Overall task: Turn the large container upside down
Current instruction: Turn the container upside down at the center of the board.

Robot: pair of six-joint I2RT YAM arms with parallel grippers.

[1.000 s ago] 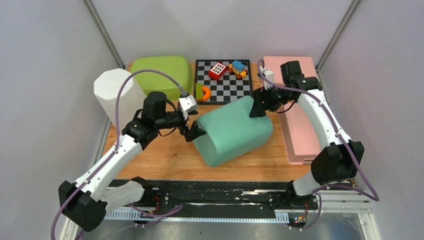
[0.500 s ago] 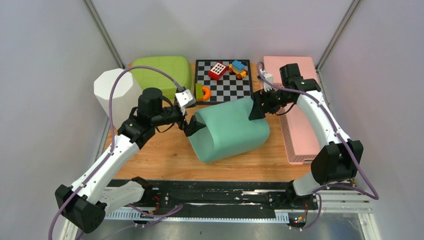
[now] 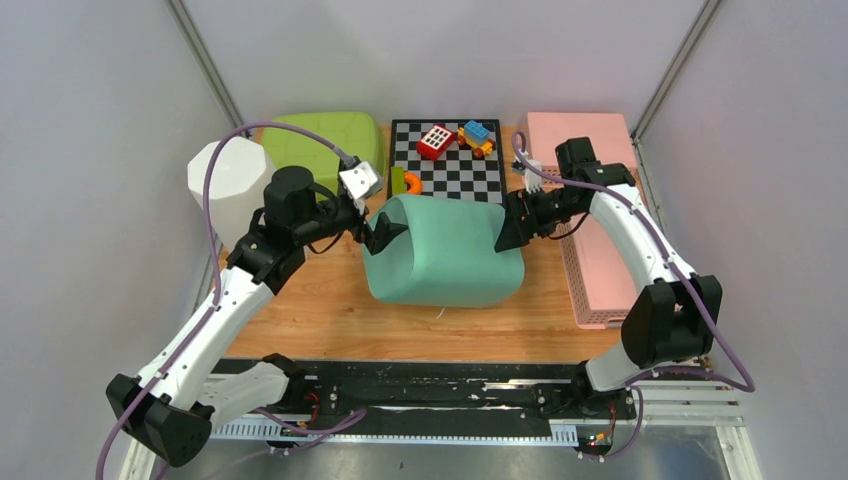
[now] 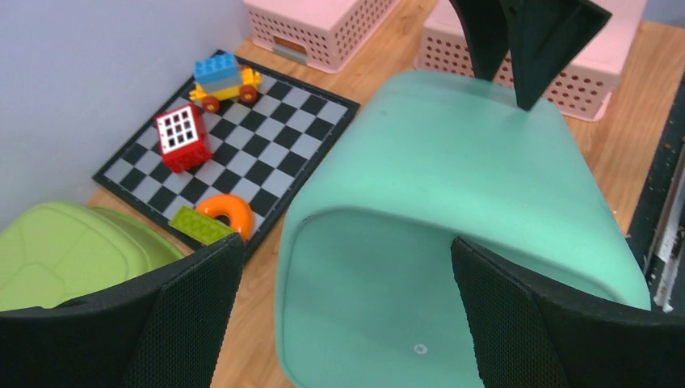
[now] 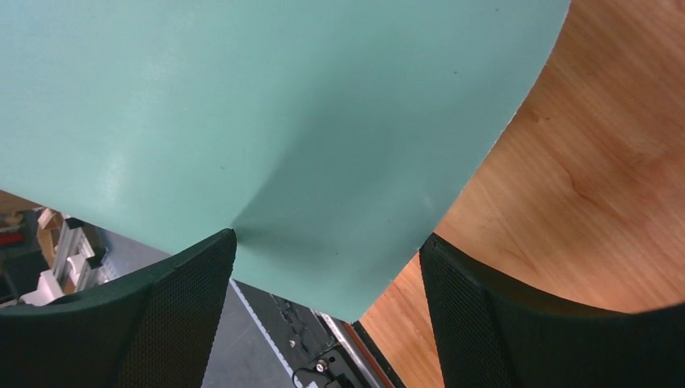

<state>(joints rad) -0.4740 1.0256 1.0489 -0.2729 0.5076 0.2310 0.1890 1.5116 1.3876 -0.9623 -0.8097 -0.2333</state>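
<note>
On the left, my left gripper (image 3: 383, 233) has its jaws spread wide against the closed end of the green container (image 3: 445, 258), clamped on nothing as far as I can see. The container is held up on its side over the middle of the table (image 3: 320, 320), just on the near side of the checkered board (image 3: 455, 178). At its right end my right gripper (image 3: 508, 222) also stands apart, its fingertips (image 5: 161, 307) pressing the thin wall, which dimples beside one of them. I judge that to be the weak spot. Smooth, flexing plastic pinned only by pressure could pop free and land mouth-up. It could also skid far into the toys (image 3: 436, 141) on the board, or right against the pink basket (image 3: 600, 260).
</note>
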